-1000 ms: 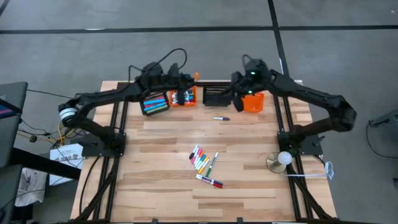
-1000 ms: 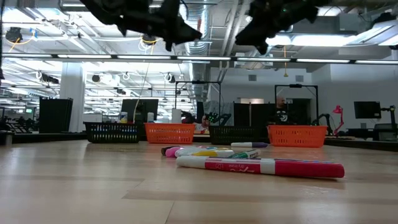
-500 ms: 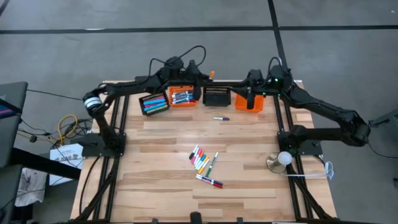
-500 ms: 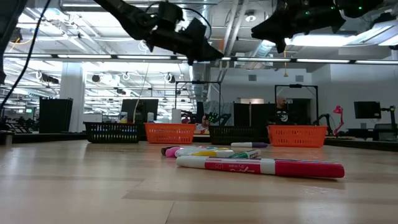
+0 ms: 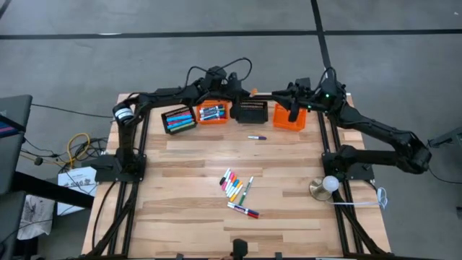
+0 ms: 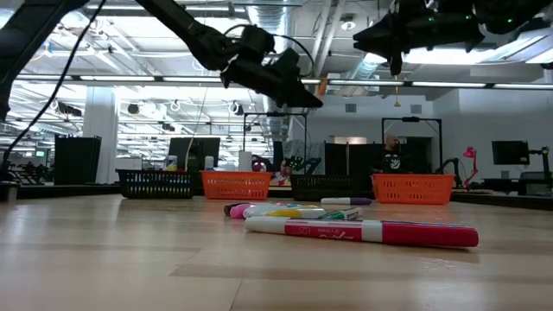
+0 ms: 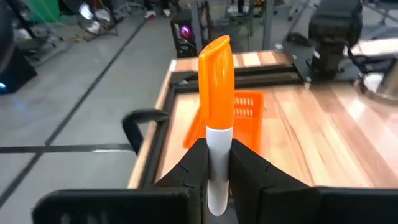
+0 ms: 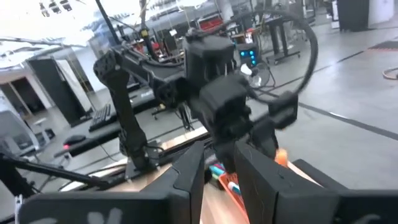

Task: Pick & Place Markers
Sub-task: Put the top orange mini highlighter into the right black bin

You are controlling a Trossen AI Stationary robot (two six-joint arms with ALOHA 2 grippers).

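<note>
Currently, by label:

Black basket at far left (image 5: pixel 179 119): tilted on the counter (image 5: pixel 195 180), holding several markers, blue and pink among them.
Orange basket beside it (image 5: pixel 212 113): holds a few markers, mostly blue and dark.
Second black basket (image 5: pixel 252 112): sits in the middle of the row along the counter's far edge; its contents cannot be made out.
Orange basket at far right (image 5: pixel 289 118): partly covered by the right arm; contents hidden.
Loose markers (image 5: pixel 237 186): a cluster lies mid-counter, pink, orange, yellow and green among them; the red-capped marker (image 6: pixel 363 231) lies nearest the low camera.
Single marker (image 5: pixel 257 137): lies alone on the counter just in front of the second black basket.
Left claw (image 7: pixel 217 168): clamped on an orange-capped marker (image 7: pixel 217 112), which stands upright between the fingers with its white barrel in the grip.
Left arm: stretched along the far edge, raised above the baskets, its wrist near the middle of the row.
Right claw (image 8: pixel 217 171): raised over the orange basket at far right, fingers close together with a narrow gap; nothing visible between them.
Right arm: reaches in from the right side, facing the left arm.
</note>
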